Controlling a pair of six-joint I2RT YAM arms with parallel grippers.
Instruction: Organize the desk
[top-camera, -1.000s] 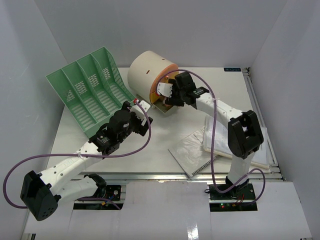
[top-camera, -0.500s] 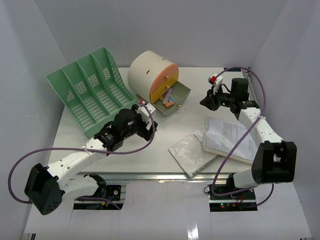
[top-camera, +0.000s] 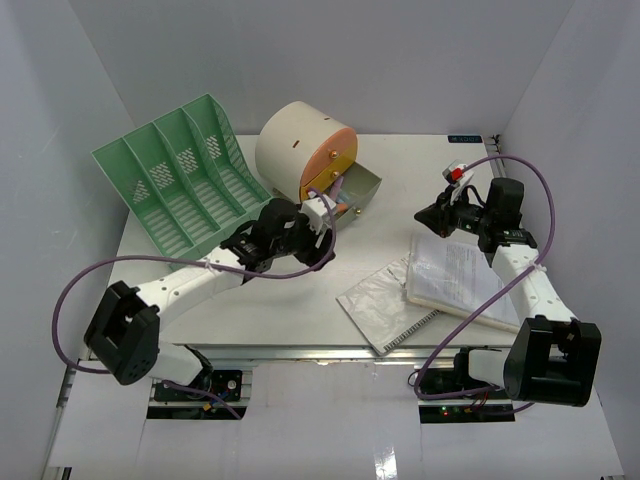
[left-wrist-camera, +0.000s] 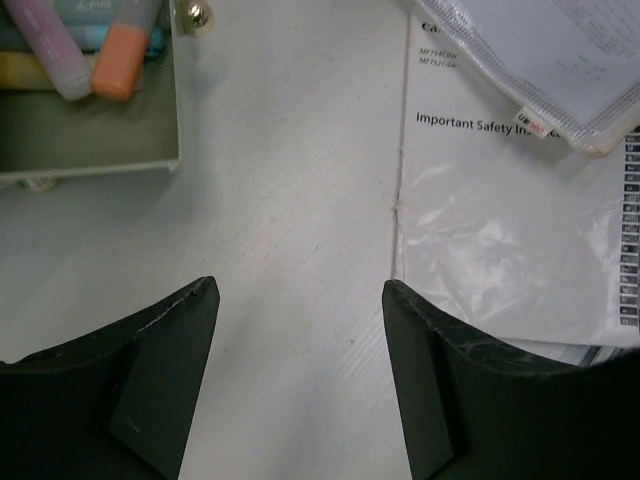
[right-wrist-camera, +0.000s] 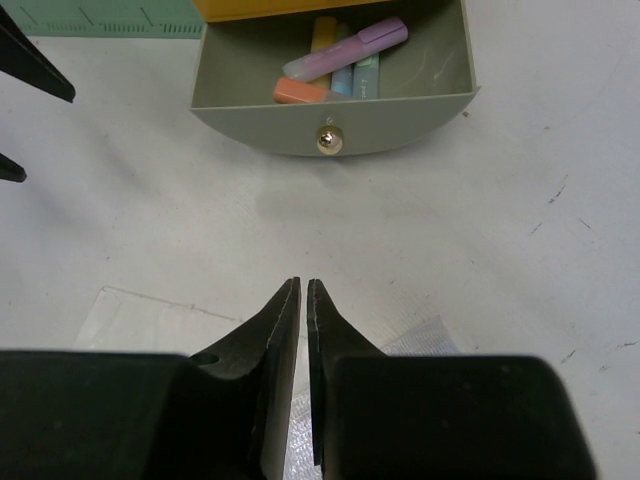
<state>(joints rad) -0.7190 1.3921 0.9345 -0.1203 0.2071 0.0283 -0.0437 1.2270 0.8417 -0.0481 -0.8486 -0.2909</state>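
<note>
On desk (right-wrist-camera: 150, 230), drawer (right-wrist-camera: 400, 125) of probable highlighters (right-wrist-camera: 345, 60)

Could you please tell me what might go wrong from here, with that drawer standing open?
1. The open left pincer is near the open drawer; an off-centre push might slide the drum unit instead of shutting it.
2. The purple highlighter lies slantwise atop the others and may catch as the drawer goes in.
3. One left finger is well above the table, clear of the sleeved booklet, but could drag it if lowered there.
</note>
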